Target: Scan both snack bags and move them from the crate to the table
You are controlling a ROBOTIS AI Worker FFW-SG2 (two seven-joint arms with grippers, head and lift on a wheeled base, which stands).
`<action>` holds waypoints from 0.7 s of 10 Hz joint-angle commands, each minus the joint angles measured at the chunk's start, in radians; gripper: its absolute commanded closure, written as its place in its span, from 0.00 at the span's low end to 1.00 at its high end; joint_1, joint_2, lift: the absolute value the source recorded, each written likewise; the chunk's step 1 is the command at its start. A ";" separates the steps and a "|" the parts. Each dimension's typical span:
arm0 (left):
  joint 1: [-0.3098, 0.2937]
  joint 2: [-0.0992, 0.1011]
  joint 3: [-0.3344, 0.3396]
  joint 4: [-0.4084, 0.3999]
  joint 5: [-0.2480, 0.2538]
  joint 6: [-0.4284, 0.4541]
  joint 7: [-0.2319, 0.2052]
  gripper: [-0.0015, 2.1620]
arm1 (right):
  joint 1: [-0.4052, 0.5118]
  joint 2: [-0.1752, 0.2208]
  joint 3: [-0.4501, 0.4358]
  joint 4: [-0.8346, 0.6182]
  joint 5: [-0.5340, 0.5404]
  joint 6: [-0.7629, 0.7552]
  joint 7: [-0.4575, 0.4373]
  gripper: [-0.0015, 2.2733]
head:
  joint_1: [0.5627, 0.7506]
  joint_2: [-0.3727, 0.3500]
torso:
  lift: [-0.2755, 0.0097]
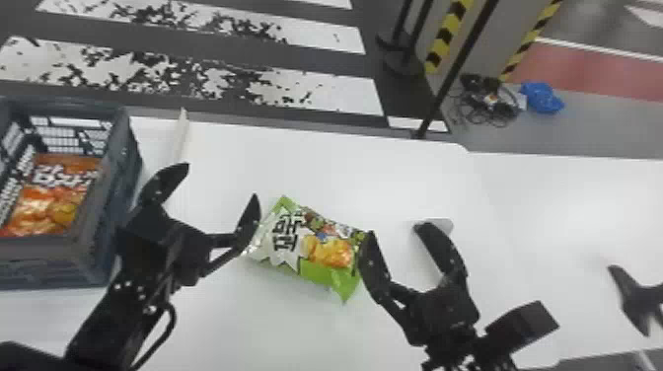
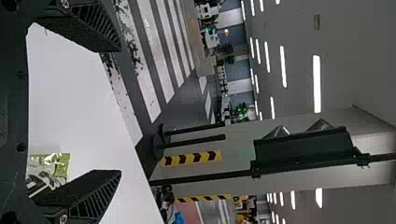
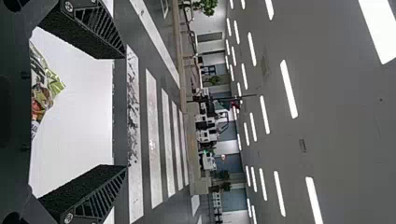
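In the head view my left gripper (image 1: 222,182) is open between the crate and the green snack bag (image 1: 315,246), which lies flat on the white table. An orange snack bag (image 1: 52,197) lies inside the grey crate (image 1: 106,197) at the far left. My right gripper (image 1: 394,229) stands open just right of the green bag, its left finger overlapping the bag's edge in this view. In the left wrist view the fingers of my left gripper (image 2: 120,111) are wide apart, the green bag beyond them. Likewise my right gripper (image 3: 126,112) has nothing between its fingers.
The white table (image 1: 276,163) spreads under both arms. A pale thin object (image 1: 180,135) stands beside the crate, and a grey object (image 1: 440,226) lies behind my right gripper. Another black gripper-like thing (image 1: 636,296) is at the right edge. Poles rise beyond the table.
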 commanded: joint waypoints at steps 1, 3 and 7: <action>0.071 0.008 0.072 -0.068 0.025 -0.033 -0.001 0.03 | -0.020 0.000 0.000 -0.001 -0.013 0.095 0.012 0.04 | 0.70 0.25 | 0.66; 0.123 0.011 0.132 -0.100 0.043 -0.054 -0.005 0.03 | -0.074 0.000 -0.011 -0.009 -0.044 0.355 0.063 0.04 | 0.70 0.33 | 0.66; 0.202 0.011 0.227 -0.128 0.114 -0.112 -0.047 0.03 | -0.215 0.000 -0.081 0.028 -0.102 0.782 0.143 0.04 | 0.70 0.49 | 0.66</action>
